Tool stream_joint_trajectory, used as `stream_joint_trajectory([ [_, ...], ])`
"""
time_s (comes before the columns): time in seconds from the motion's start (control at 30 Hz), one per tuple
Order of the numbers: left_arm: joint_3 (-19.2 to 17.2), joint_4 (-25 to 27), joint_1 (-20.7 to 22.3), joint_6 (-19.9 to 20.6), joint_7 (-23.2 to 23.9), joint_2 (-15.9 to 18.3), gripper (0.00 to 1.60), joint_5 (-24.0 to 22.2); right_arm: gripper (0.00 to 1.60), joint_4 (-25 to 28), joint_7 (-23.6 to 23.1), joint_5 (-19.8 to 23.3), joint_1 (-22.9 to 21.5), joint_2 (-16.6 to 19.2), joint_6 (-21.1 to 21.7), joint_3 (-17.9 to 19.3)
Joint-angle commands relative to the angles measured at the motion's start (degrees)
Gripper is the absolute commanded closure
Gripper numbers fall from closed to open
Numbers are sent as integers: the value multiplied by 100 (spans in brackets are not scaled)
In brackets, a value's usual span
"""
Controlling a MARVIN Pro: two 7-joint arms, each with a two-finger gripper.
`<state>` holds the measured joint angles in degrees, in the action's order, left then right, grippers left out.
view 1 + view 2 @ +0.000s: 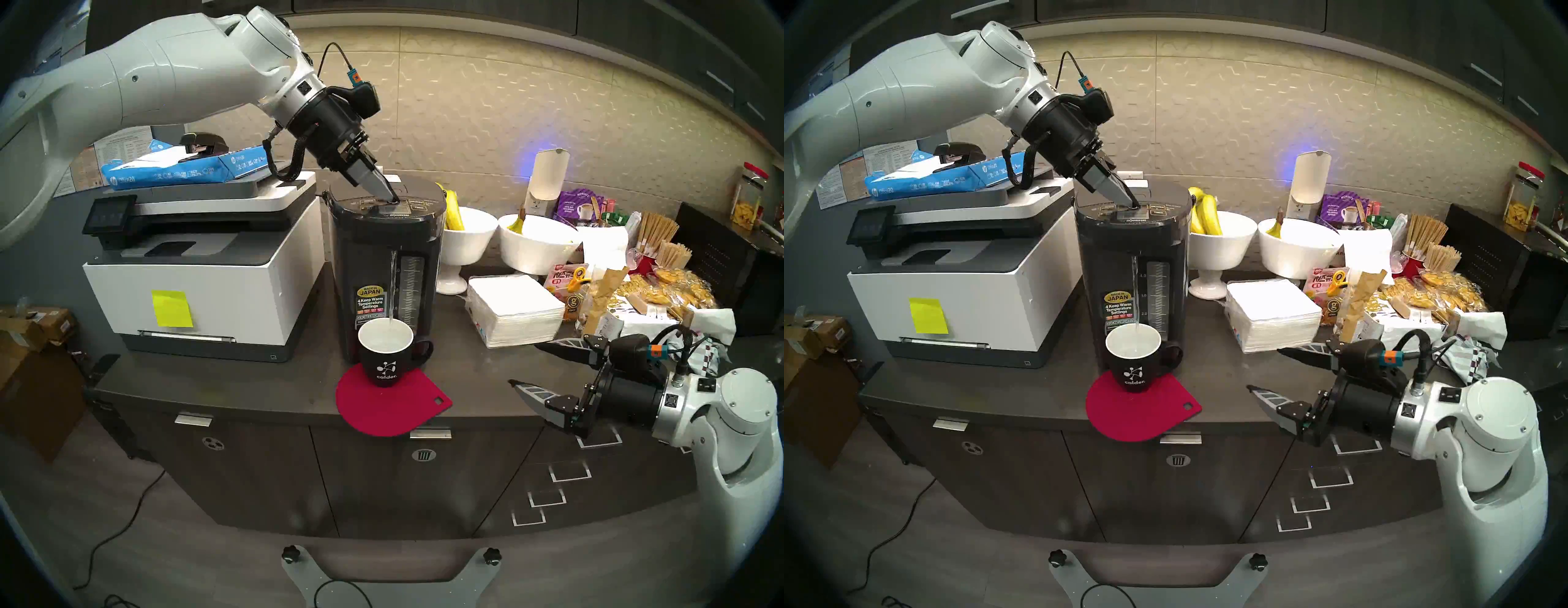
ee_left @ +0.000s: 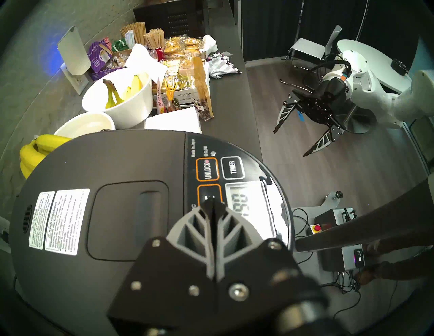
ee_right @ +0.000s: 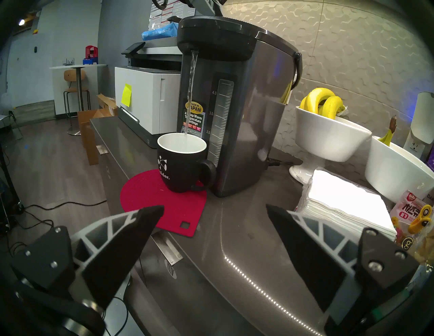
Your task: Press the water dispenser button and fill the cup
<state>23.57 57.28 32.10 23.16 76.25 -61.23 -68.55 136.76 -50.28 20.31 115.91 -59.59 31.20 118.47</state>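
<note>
The dark grey water dispenser (image 1: 382,254) stands on the counter beside the printer. My left gripper (image 1: 393,199) is shut, and its joined tips (image 2: 212,203) press down on the gold-outlined button (image 2: 209,191) next to UNLOCK (image 2: 207,169); the tips cover the button's lettering. A thin stream of water (image 3: 191,77) falls from the spout into the black cup (image 1: 385,361), which stands upright under it with its handle to the right and water inside. My right gripper (image 1: 524,364) hovers open and empty over the counter's front right, well away from the cup (image 3: 180,169).
The cup rests on a red mat (image 1: 390,407) that overhangs the counter's front edge. A white-and-grey printer (image 1: 199,263) is to the left. Two white bowls (image 1: 466,237) with bananas, a napkin stack (image 1: 513,310) and snack packets (image 1: 662,293) crowd the right.
</note>
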Motion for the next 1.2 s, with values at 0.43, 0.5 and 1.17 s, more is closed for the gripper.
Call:
stream_joint_trajectory([
  [0.43,163,178,-194,17,30,-41,160,64,0,67,-1,2,-10,4,-3,0],
  [0.5,163,179,-200,17,24,-45,160,62,0,67,-1,2,-11,4,-3,0],
  [1.17,162,118,-246,-3,13,-105,160,46,0,67,-2,2,-11,4,-3,0],
])
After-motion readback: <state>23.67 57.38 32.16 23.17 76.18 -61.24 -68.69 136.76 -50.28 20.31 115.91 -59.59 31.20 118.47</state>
